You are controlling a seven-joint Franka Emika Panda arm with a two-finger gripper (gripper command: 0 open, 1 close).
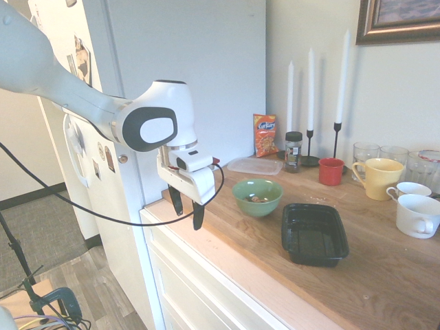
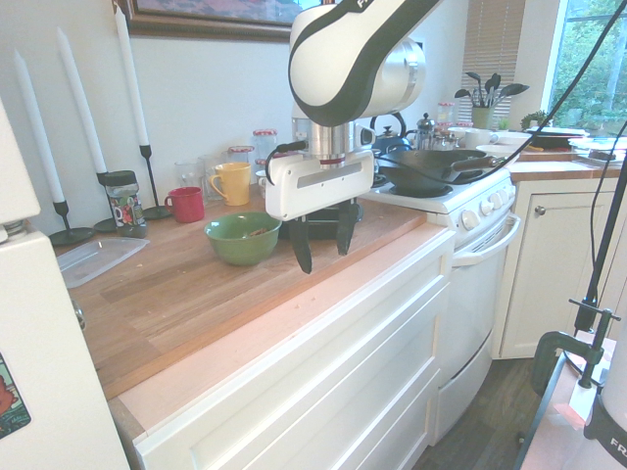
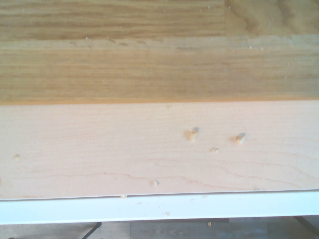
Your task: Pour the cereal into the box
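The cereal [image 1: 258,199] lies as a few light brown flakes in a green bowl [image 1: 258,197] on the wooden counter. Just right of the bowl, nearer the counter's front, sits the box [image 1: 314,234], a shallow black tray. My gripper [image 1: 187,213] hangs open and empty over the counter's front edge, left of the bowl and apart from it. From the other side, the gripper [image 2: 323,255] is in front of and right of the green bowl [image 2: 242,238], and it hides most of the box. The wrist view holds bare wood with a few crumbs [image 3: 192,134], a white cabinet edge and some floor.
An orange snack packet [image 1: 265,135], a clear flat container [image 1: 254,166], a spice jar [image 1: 293,151] and tall white candles [image 1: 311,82] stand at the back. A red cup [image 1: 331,171], yellow mug [image 1: 378,177], white mugs [image 1: 417,214] and glasses crowd the right. A stove [image 2: 460,191] adjoins the counter.
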